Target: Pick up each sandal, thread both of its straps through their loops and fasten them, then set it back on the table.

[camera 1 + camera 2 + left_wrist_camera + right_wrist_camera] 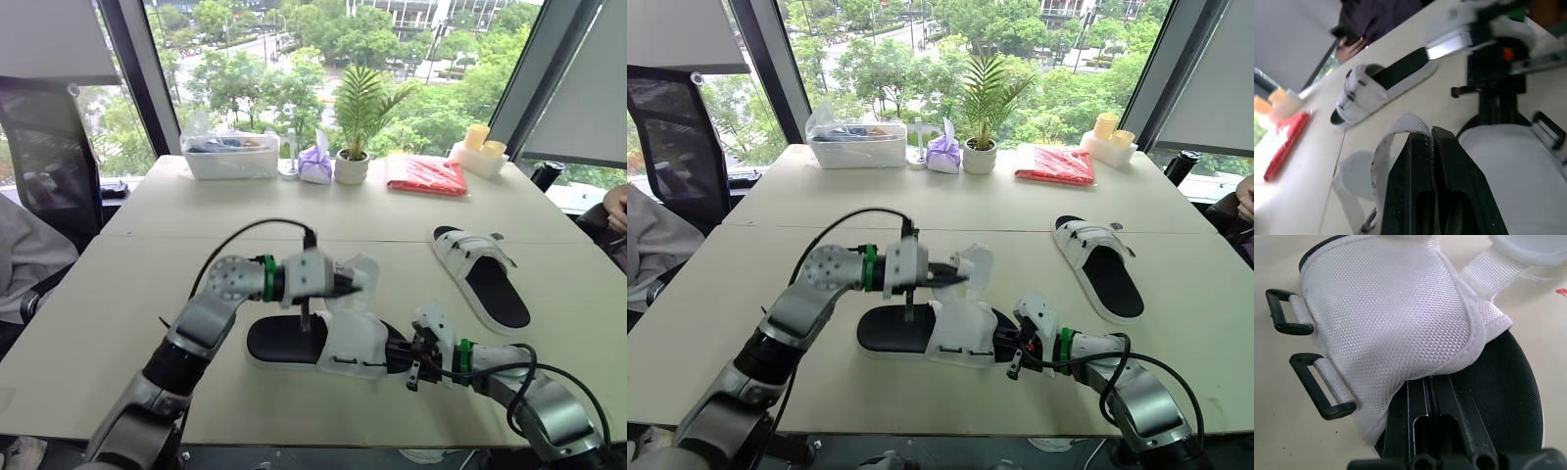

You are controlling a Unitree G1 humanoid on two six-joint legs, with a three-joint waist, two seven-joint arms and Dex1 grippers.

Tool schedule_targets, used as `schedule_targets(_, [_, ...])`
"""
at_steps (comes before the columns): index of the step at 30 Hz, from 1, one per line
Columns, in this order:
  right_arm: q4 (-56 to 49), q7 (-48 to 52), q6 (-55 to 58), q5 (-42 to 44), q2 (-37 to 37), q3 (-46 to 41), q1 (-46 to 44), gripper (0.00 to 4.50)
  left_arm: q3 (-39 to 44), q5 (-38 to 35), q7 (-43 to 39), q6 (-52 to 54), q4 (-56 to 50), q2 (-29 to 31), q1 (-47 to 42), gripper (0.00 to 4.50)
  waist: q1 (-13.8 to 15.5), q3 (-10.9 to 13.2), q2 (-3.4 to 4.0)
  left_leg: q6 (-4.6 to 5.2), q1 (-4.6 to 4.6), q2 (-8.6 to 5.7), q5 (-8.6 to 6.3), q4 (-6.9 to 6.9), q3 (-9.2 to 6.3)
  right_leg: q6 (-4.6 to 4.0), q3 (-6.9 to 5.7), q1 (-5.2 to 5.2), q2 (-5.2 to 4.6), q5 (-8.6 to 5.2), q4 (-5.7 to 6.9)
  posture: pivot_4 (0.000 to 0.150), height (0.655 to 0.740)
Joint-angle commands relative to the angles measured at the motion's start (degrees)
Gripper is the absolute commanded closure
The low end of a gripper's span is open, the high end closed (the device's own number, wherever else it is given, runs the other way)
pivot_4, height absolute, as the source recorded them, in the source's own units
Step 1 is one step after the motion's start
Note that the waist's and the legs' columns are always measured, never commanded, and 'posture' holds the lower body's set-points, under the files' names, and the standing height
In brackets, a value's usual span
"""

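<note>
Beige tabletop (98,294), near edge: white mesh sandal with black sole (279,338). Left gripper (355,286) clenched on white webbing strap (1400,126), right gripper (394,348) clamped on sandal. Keep strap taut; feed squarely through black plastic loop (1307,382).

Nothing legible is showing: no lettering, label, brand or number is reading on the near sandal (294,338), the far sandal (485,276), the red packet (426,174) or the clear box (230,155).

The left gripper (351,285) is pinching a strap (364,270) over the near sandal (294,341); the right gripper (396,350) is holding its toe end. A second sandal (485,274) is lying well apart.
</note>
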Motion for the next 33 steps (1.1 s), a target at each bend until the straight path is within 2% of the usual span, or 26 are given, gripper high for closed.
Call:
schedule_targets(1, [2.3,-0.1,0.7,-1.6,-0.8,0.8,1.0,4.50,1.5,9.3,7.0,-27.6,5.6,2.0,-3.2,4.44,0.1,0.0,0.00,0.01,-0.01,0.00,0.00,0.00,0.00,0.00,-0.01,0.00,0.00,0.00,0.00,0.150,0.7400])
schedule_targets(2, [2.4,0.0,0.6,-1.6,-0.8,0.8,1.0,4.50,1.1,11.5,8.4,-33.1,8.0,2.8,-3.7,4.44,0.1,0.0,0.00,0.04,0.00,-0.01,-0.01,0.01,0.00,0.01,-0.01,0.00,-0.02,0.01,-0.01,0.150,0.7400])
schedule_targets(3, [2.5,0.0,0.6,-1.6,-0.8,0.8,1.0,4.50,1.1,18.7,12.1,-43.3,12.0,4.1,-4.5,4.44,0.1,0.0,0.00,0.07,-0.02,-0.02,0.01,0.01,0.00,0.02,-0.01,0.01,-0.01,0.01,-0.03,0.150,0.7400])
schedule_targets(5, [2.9,0.1,0.5,-1.5,-0.7,0.8,0.8,4.50,2.0,29.1,18.4,-55.1,17.8,5.2,-5.5,4.44,0.1,0.0,0.00,0.24,-0.02,-0.03,0.03,0.01,0.03,0.11,-0.03,0.00,0.00,0.06,-0.03,0.150,0.7400])
schedule_targets(8, [3.3,0.4,0.4,-1.6,-0.7,0.9,0.5,4.50,3.8,38.8,27.8,-60.0,23.3,5.6,-5.7,4.44,0.1,0.0,-0.01,0.38,-0.01,-0.04,-0.02,0.01,0.08,0.26,-0.05,0.02,0.05,0.14,-0.05,0.150,0.7400])
schedule_targets(10, [3.7,0.6,0.2,-1.8,-0.8,0.9,0.4,4.50,3.8,38.4,31.3,-58.1,26.6,5.5,-5.6,4.44,0.1,0.0,-0.01,0.41,-0.03,-0.05,-0.02,0.06,0.08,0.27,-0.06,0.02,0.06,0.14,-0.02,0.150,0.7400])
schedule_targets(16, [4.1,0.8,-0.1,-2.0,-0.8,1.1,0.3,4.50,3.8,56.4,47.7,-57.7,23.0,6.8,-6.4,4.44,0.0,0.0,-0.02,0.44,-0.02,-0.05,-0.03,0.12,0.07,0.34,-0.08,0.06,0.08,0.16,0.06,0.150,0.7400])
schedule_targets(24, [5.6,1.5,-0.5,-2.3,-0.7,1.4,-1.0,4.50,1.4,71.2,69.2,-46.0,17.5,8.5,-10.3,4.44,0.1,0.0,-0.03,0.48,-0.02,-0.04,0.00,0.17,0.08,0.37,-0.08,0.23,0.10,0.16,0.24,0.150,0.7400])
schedule_targets(31, [6.7,1.3,-0.8,-2.4,-0.4,2.1,-2.0,4.50,-5.3,78.3,82.2,-43.5,13.2,12.2,-12.2,4.44,0.0,0.0,-0.03,0.48,-0.01,-0.03,0.01,0.16,0.14,0.44,-0.08,0.15,0.10,0.12,0.43,0.150,0.7400])
schedule_targets(33, [7.1,1.3,-0.9,-2.4,-0.3,2.2,-2.3,4.50,-5.1,78.0,84.6,-41.9,12.4,12.3,-13.6,4.44,0.0,0.0,-0.05,0.47,0.00,-0.03,0.02,0.18,0.14,0.44,-0.08,0.14,0.09,0.11,0.49,0.150,0.7400])
